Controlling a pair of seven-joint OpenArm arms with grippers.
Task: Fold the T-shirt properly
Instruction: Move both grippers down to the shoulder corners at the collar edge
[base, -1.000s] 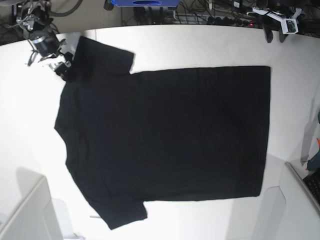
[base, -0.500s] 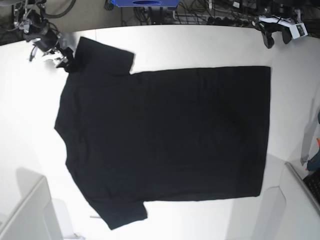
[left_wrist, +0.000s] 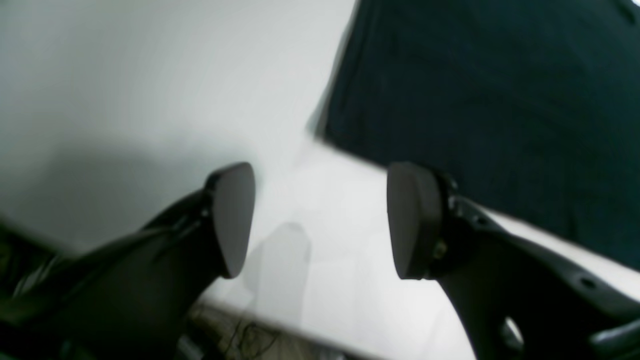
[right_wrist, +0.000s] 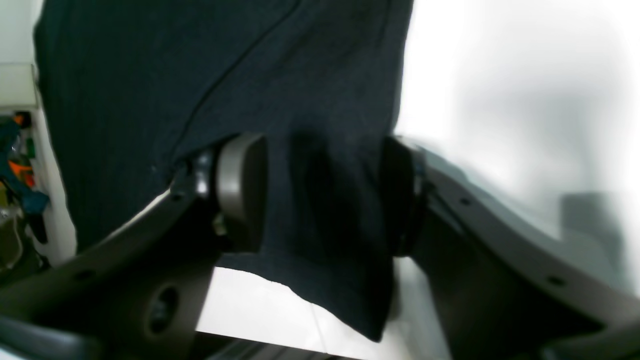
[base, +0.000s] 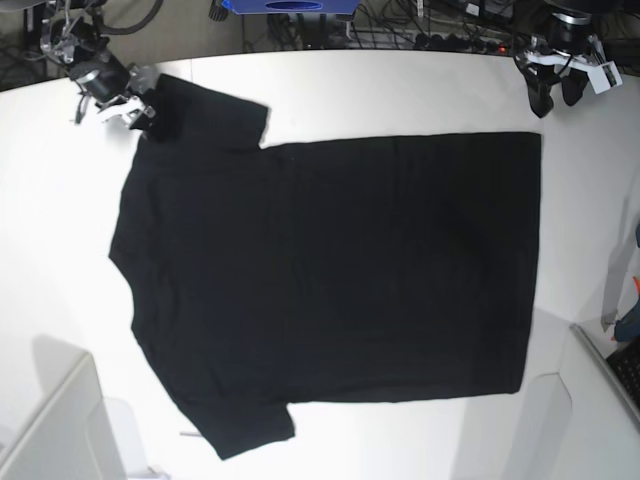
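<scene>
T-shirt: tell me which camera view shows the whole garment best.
The base view: the T-shirt lies spread flat on the white table, both sleeves and hem visible. The right wrist view shows only a sleeve below the right gripper pads; the left wrist view shows just a hem corner beyond the open left gripper.

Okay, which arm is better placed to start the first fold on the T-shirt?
Probably the right. Its end effector stands open above the T-shirt sleeve edge, no cloth between the jaws. The left end effector is open over bare table, beside the hem corner.
</scene>
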